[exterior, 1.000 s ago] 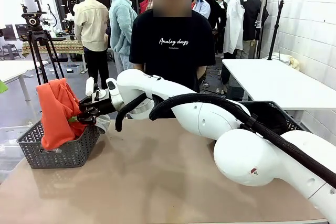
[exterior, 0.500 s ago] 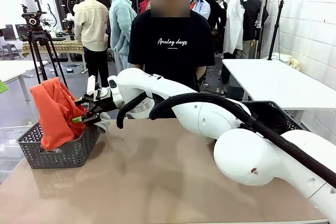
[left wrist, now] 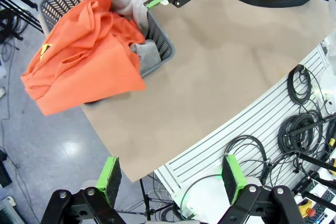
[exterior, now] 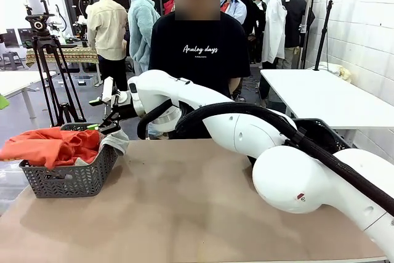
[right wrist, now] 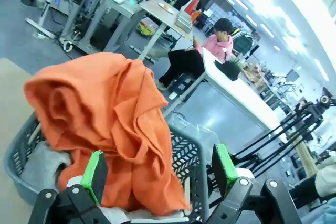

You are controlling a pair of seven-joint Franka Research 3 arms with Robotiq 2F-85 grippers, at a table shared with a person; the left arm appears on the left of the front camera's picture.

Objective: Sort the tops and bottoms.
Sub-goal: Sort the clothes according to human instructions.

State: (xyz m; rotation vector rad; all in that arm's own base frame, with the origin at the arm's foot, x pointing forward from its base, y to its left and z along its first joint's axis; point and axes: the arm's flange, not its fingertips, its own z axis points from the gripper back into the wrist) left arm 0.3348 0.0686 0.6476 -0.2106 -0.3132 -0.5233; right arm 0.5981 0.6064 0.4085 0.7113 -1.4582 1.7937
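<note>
The tops lie in a grey basket (exterior: 68,180) at the table's left end. The orange-red garment (exterior: 55,146) is heaped in it and spills over its left rim. The light grey garment (exterior: 116,143) hangs over the right rim. My right gripper (exterior: 104,112) hovers open just above the basket's right edge, holding nothing. In the right wrist view its green pads (right wrist: 94,174) stand wide apart over the orange cloth (right wrist: 105,124). My left gripper (left wrist: 171,179) is open high above the table's near edge, looking down on the basket (left wrist: 163,51). The bottoms are out of view.
A person in a black T-shirt (exterior: 200,53) stands at the far side of the table. A black basket (exterior: 320,133) sits at the right, behind my right arm. The brown tabletop (exterior: 184,214) is bare in the middle and front.
My right gripper opened and let go of the orange garment, which dropped from hanging upright into the basket. The gripper rose slightly.
</note>
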